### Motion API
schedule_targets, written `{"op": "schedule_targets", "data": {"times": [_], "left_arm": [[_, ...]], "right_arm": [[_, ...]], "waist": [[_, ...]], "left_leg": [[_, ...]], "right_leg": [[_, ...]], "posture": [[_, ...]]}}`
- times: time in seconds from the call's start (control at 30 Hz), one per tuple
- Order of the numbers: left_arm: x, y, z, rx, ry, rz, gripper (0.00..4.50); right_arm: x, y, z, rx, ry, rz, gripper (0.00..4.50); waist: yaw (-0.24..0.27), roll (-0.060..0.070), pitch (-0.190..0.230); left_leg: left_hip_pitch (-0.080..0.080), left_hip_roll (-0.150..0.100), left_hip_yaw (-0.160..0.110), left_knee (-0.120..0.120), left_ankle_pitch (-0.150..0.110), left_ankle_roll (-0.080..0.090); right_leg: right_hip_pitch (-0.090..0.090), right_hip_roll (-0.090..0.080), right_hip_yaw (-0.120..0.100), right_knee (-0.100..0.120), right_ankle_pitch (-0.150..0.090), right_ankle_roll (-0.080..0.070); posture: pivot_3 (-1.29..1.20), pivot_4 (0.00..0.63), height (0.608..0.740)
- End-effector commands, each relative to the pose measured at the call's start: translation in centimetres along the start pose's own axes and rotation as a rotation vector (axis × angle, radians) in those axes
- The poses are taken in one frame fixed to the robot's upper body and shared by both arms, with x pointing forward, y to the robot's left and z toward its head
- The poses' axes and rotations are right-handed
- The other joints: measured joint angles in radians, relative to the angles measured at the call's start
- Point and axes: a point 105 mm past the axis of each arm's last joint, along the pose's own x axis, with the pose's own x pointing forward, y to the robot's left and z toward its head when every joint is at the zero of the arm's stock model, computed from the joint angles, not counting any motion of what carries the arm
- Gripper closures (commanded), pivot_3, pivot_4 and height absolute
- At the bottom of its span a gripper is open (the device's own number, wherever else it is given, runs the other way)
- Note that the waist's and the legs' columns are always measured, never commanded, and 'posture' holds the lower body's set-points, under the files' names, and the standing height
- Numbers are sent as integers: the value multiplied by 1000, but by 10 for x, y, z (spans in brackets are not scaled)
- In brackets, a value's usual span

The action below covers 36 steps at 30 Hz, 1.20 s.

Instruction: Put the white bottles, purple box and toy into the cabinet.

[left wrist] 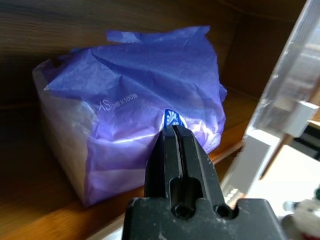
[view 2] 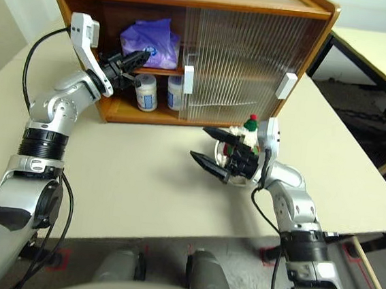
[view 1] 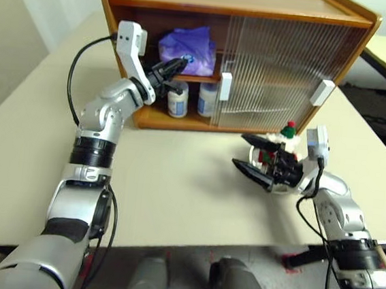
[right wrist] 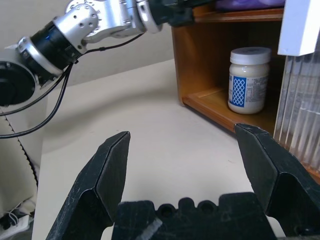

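- My left gripper (view 1: 176, 66), fingers pressed together, nudges the purple box (view 1: 188, 48) deeper along the cabinet (view 1: 341, 22) shelf; both white bottles (view 1: 177, 98) stand just below it.
- My right gripper (view 1: 255, 155) gapes empty, the toy (view 1: 283, 143) just behind it; grasping it comes next, I judge.

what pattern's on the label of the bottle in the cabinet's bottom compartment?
Blue-and-white lattice pattern on the white bottle; clearest in the right wrist view.

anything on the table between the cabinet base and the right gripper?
No. In the left eye view, bare table runs from the cabinet base to the open right gripper. The toy sits just behind the gripper.
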Motion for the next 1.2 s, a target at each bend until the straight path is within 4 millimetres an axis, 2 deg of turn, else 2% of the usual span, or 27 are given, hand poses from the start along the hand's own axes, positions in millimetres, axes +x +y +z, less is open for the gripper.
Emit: {"op": "schedule_targets", "data": {"times": [0.03, 0.33, 0.8, 1.03, 1.2], "left_arm": [[15, 7, -16, 16, 50, 28, 4463], [32, 18, -18, 81, 49, 83, 4463], [36, -3, -10, 71, 4, -15, 4463], [14, -24, -3, 69, -31, -131, 4463], [-17, -44, 9, 90, -133, -233, 4463]], "right_arm": [[-1, 0, 3, -19, 4, -6, 0], [0, -1, 5, -24, 2, -10, 0], [4, -1, 6, -22, -3, 2, 0], [5, 0, 4, -17, -10, 0, 0], [1, -2, 5, -16, -19, -17, 0]], "waist": [[2, 0, 0], [-1, 0, 0], [-4, 0, 0], [-16, 0, 0], [-25, 1, 0]], "left_leg": [[0, 0, 0, 0, 1, 1], [1, -8, 0, 1, 2, 3], [-1, -7, 0, 1, 2, 3], [-3, -1, 0, 0, 3, 5], [-4, 0, 0, -1, 0, 5]], "right_leg": [[0, 0, 0, 0, 0, 2], [2, -2, 0, -1, 7, 8], [1, -2, 1, -4, 8, 9], [0, -1, 2, -7, 8, 8], [-1, -1, 1, -8, 10, 5]], "posture": [[76, 0, 740], [66, 0, 740], [87, 0, 740], [80, 0, 740], [74, 0, 740]]}}
